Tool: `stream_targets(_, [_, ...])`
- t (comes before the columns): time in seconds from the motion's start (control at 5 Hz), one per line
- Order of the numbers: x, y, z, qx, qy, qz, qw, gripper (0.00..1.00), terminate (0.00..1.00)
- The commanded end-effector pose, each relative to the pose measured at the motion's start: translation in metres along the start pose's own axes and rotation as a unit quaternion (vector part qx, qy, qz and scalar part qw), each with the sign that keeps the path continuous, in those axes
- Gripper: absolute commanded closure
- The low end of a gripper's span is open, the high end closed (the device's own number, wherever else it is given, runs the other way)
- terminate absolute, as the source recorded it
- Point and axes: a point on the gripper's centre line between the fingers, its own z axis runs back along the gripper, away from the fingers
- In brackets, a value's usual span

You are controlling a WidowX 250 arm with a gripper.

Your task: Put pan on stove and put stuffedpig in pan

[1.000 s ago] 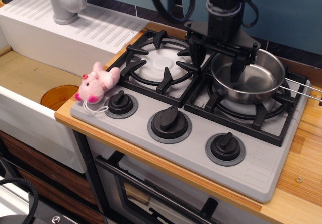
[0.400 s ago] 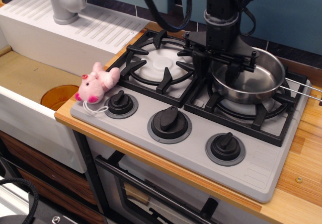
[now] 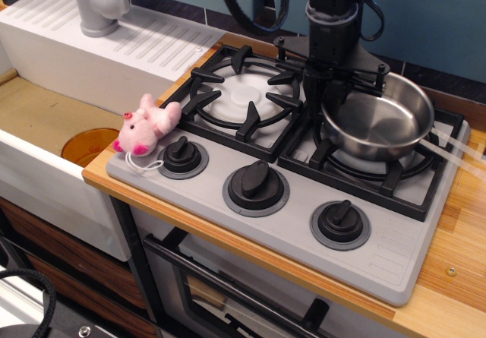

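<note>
The shiny steel pan point(image 3: 383, 125) sits over the right burner grate of the grey stove point(image 3: 395, 254). It looks slightly tilted, and its wire handle is blurred toward the right. My gripper point(image 3: 332, 99) comes down from above and is shut on the pan's left rim. The pink stuffedpig point(image 3: 146, 124) lies on the stove's front left corner, beside the left knob point(image 3: 182, 156). It is well to the left of the gripper.
The left burner grate point(image 3: 241, 95) holds nothing. A white sink unit point(image 3: 45, 171) with a grey faucet point(image 3: 99, 4) and an orange disc point(image 3: 85, 145) in the basin stands to the left. Wooden counter point(image 3: 456, 239) borders the stove on the right.
The fingers, spread either side of the pan's left rim a second ago, have closed onto it. The pan has shifted and tilted a little. The pig has not moved.
</note>
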Motion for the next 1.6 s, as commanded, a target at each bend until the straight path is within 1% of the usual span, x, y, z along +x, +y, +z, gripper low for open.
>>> stream_targets(0.0, [0.014,0.000,0.021,-0.005,-0.016,0.003,0.9999,1.00,0.00])
stream_targets(0.2, [0.011,0.001,0.039,0.011,-0.001,0.007,0.9999,1.00,0.00])
stream_targets(0.4, [0.010,0.006,0.070,0.033,0.019,0.011,0.9992,1.00,0.00])
stream_targets(0.6, [0.013,0.014,0.087,0.045,0.024,0.006,0.9987,1.00,0.00])
stream_targets(0.8, [0.020,0.029,0.094,0.056,0.025,-0.007,0.9981,1.00,0.00])
stream_targets(1.0, [0.026,0.049,0.095,0.063,0.024,-0.023,0.9975,1.00,0.00])
stream_targets(1.2, [0.029,0.068,0.096,0.068,0.024,-0.031,0.9969,1.00,0.00])
stream_targets(1.4, [0.026,0.084,0.097,0.077,0.022,-0.034,0.9962,1.00,0.00])
